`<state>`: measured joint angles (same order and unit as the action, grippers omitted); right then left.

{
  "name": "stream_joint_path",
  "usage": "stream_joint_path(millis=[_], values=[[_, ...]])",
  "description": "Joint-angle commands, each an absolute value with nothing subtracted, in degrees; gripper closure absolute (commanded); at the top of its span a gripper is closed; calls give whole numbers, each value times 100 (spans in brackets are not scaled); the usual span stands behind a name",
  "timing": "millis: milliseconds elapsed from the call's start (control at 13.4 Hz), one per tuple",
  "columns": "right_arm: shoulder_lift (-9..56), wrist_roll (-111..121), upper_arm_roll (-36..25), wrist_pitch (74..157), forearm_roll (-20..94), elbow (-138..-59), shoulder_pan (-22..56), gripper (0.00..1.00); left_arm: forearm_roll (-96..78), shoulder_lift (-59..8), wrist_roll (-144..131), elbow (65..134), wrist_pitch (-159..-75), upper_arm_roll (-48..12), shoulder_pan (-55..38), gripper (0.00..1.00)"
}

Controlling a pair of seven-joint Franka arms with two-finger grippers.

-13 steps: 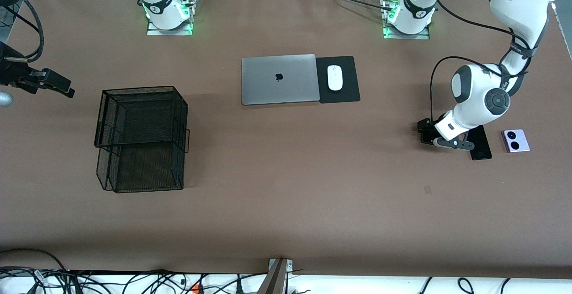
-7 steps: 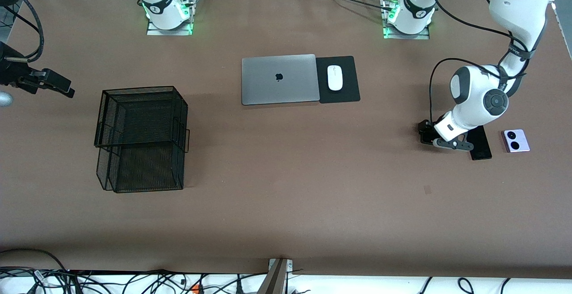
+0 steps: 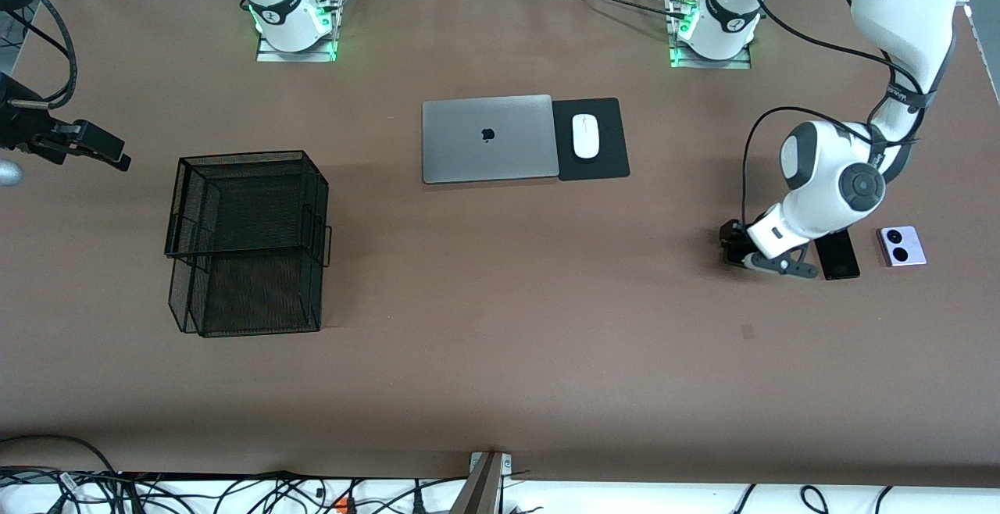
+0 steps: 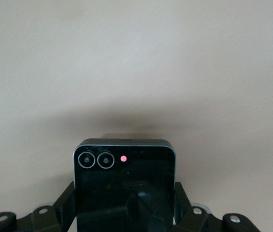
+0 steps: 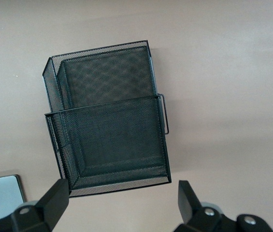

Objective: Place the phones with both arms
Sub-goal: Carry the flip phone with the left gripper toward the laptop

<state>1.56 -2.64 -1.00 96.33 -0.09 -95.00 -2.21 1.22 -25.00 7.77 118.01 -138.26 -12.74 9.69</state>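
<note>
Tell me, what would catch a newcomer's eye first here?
Probably the left gripper at the left arm's end of the table, clamped on a small black phone, beside a long black phone and a lilac-white phone. Then the black mesh basket, under the open, waiting right gripper.

glossy black phone (image 4: 124, 186) — matt brown table (image 3: 500, 358).

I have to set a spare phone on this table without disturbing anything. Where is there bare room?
The table is bare along its camera edge and between the mesh basket and the left gripper. It is crowded at the left arm's end: that gripper holds the small black phone beside the slim black phone and lilac phone.
</note>
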Motion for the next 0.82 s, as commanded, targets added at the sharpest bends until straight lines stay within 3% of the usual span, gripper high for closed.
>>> stream_joint_path(millis=[0, 224, 523, 747], values=[[123, -352, -123, 9606, 44, -9457, -193, 0, 167, -2513, -84, 10665, -12484, -1695, 687, 63], [123, -352, -123, 9606, 44, -9457, -193, 0, 158, -2785, -1603, 9942, -12173, -1705, -374, 60], [123, -352, -123, 9606, 44, -9448, -193, 0, 211, -3900, -3266, 8563, -12199, -1653, -1693, 59], [123, -343, -123, 9615, 27, -9448, -193, 0, 333, -4463, -3813, 8017, -12391, -1565, -2266, 59]])
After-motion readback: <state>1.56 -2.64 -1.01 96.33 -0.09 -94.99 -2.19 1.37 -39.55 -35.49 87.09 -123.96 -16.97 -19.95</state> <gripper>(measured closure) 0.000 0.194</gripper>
